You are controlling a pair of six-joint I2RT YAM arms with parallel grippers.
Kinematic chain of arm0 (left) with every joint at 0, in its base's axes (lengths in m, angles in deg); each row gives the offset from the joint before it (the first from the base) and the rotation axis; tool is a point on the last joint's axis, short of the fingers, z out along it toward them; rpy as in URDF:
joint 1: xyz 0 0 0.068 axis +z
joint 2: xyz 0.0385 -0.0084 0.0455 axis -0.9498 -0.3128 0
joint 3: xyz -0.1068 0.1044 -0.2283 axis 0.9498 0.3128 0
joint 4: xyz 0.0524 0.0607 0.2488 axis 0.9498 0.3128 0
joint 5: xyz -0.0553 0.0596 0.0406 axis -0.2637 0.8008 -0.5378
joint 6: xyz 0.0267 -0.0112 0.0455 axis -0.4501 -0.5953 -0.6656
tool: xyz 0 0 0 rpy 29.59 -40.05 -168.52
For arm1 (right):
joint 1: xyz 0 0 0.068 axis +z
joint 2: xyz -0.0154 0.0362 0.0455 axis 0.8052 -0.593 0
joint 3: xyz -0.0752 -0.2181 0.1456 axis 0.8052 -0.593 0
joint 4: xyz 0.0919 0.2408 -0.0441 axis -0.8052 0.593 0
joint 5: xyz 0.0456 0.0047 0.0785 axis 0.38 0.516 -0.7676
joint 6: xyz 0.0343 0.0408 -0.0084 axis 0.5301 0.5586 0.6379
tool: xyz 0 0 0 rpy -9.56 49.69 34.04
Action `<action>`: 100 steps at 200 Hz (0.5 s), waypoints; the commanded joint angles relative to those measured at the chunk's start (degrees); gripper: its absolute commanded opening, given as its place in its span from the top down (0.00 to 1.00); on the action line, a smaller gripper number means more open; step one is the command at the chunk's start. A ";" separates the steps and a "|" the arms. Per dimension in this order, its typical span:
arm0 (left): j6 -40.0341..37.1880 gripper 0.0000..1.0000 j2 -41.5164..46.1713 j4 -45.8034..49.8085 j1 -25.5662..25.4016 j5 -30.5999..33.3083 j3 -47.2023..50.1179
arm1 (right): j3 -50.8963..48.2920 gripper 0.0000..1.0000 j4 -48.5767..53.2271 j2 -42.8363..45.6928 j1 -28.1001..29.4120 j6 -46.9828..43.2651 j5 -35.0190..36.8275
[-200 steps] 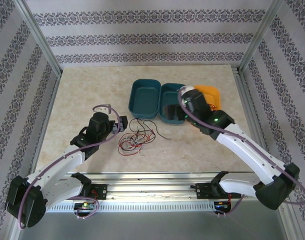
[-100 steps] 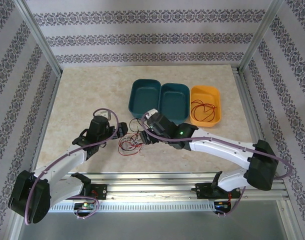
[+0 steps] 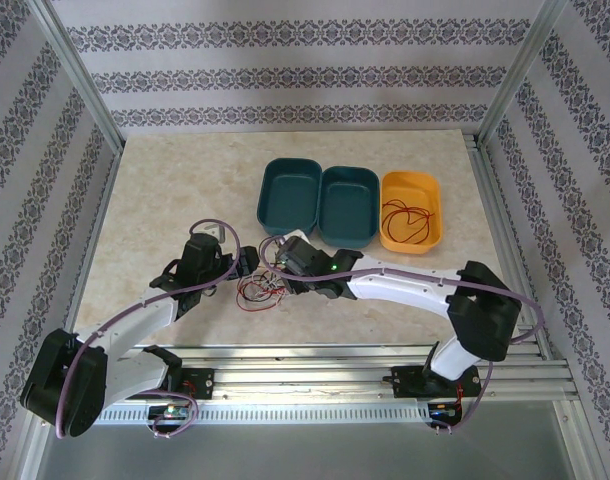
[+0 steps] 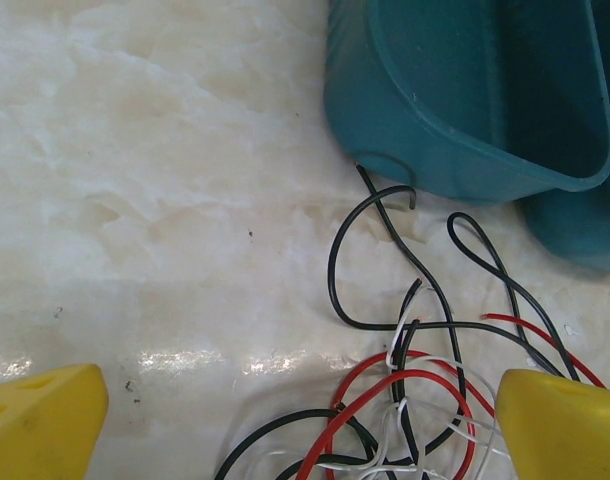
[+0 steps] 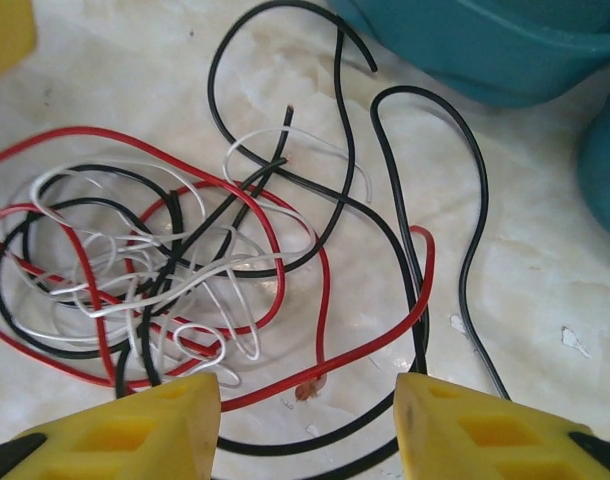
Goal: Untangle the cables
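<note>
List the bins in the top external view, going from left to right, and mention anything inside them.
Teal bin → second teal bin → orange bin, which holds a red cable. Both teal bins look empty.

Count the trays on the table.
3, side by side in one row at the far side: left teal tray, middle teal tray, orange tray at the right end. None looks hidden.
</note>
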 commanded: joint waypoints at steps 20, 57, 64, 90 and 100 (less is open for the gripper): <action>0.64 0.01 -1.23 -2.11 0.77 -1.39 0.54 | 2.96 0.60 -1.21 -3.21 0.00 1.57 2.88; 0.83 0.01 -1.33 -2.59 0.81 -1.49 0.96 | 4.78 0.74 -0.32 -4.89 -0.27 1.42 4.41; 0.81 0.01 -1.34 -2.64 0.86 -1.50 0.99 | 4.84 0.78 -0.16 -4.98 -0.27 1.38 4.77; 0.42 0.01 -1.68 -2.38 0.83 -1.42 0.88 | 5.26 0.94 0.86 -4.10 -0.36 0.35 6.23; 0.30 0.01 -1.85 -2.29 0.89 -1.61 0.68 | 5.48 0.99 0.70 -3.02 -0.28 -0.78 5.88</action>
